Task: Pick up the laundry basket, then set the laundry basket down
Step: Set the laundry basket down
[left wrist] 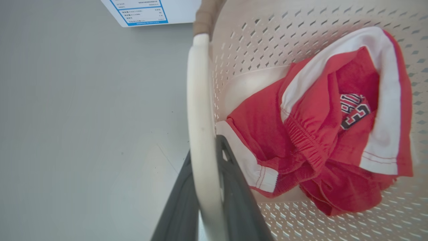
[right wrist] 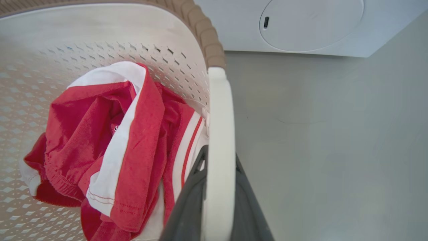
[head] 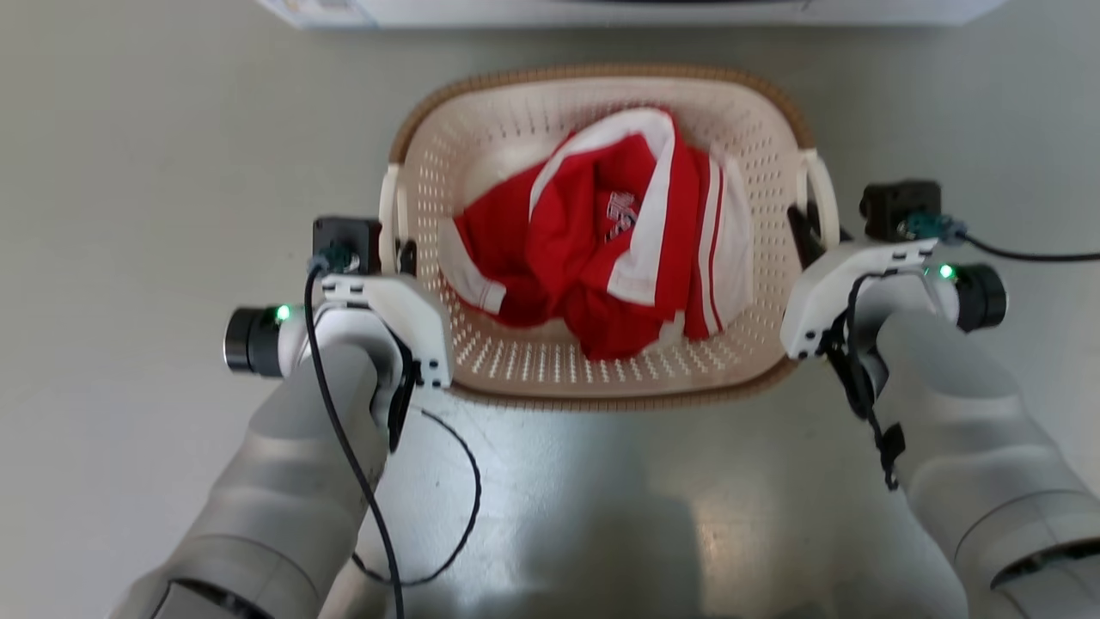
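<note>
The laundry basket (head: 516, 129), cream perforated plastic with a brown woven-look rim, sits in the middle of the head view with red and white clothes (head: 601, 241) inside. My left gripper (head: 402, 256) is shut on the basket's left white loop handle (left wrist: 200, 110), one dark finger on each side of it. My right gripper (head: 806, 234) is shut on the right loop handle (right wrist: 219, 134) the same way. In both wrist views the handle runs up between the fingers. Whether the basket's base touches the floor cannot be told.
A large white washing machine (head: 636, 10) stands just beyond the basket; its round door (right wrist: 311, 23) and a label (left wrist: 142, 11) show in the wrist views. Pale grey floor (head: 155, 172) lies on both sides. A black cable (head: 447, 516) loops below my left arm.
</note>
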Available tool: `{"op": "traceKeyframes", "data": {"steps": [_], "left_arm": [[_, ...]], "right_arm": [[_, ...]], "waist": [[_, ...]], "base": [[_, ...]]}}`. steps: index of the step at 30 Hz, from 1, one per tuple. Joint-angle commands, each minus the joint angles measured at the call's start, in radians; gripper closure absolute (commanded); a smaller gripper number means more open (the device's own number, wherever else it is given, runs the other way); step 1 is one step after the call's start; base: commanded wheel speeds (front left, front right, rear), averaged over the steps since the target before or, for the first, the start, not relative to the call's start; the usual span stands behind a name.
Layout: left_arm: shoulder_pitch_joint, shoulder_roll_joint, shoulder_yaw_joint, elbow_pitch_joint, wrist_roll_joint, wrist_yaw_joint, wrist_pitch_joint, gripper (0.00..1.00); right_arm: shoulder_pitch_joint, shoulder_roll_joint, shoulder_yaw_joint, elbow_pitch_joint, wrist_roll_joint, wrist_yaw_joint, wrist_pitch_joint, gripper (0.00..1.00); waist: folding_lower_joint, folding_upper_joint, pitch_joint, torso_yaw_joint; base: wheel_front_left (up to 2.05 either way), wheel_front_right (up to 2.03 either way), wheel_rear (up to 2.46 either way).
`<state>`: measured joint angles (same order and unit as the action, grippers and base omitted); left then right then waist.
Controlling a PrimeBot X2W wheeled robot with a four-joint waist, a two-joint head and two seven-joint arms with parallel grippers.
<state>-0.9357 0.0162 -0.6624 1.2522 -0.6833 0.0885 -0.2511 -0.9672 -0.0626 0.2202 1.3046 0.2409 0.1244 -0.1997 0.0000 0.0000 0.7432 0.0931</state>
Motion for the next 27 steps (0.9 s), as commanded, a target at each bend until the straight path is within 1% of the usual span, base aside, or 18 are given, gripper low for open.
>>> {"op": "traceKeyframes", "data": {"steps": [1,6,11,27], "left_arm": [[-0.023,0.036,0.016,-0.010,0.012,0.018,-0.010,1.00],[-0.068,0.038,0.020,-0.040,0.034,0.029,-0.010,1.00],[-0.090,0.046,0.030,-0.065,0.058,0.035,-0.010,1.00],[-0.086,0.041,0.056,-0.079,0.107,0.034,-0.011,1.00]], "right_arm": [[-0.006,0.012,-0.002,-0.014,-0.029,0.006,-0.025,1.00],[-0.039,0.012,-0.050,-0.014,-0.083,0.006,-0.031,1.00],[-0.057,0.012,-0.074,-0.014,-0.111,0.006,-0.036,1.00],[-0.065,0.012,-0.082,-0.014,-0.136,0.006,-0.044,1.00]], "waist": [[0.0000,0.0000,0.055,0.012],[0.0000,0.0000,0.099,0.016],[0.0000,0.0000,0.128,0.016],[0.0000,0.0000,0.159,0.015]], "base": [[0.00,0.00,0.00],[0.00,0.00,0.00],[0.00,0.00,0.00],[0.00,0.00,0.00]]}}
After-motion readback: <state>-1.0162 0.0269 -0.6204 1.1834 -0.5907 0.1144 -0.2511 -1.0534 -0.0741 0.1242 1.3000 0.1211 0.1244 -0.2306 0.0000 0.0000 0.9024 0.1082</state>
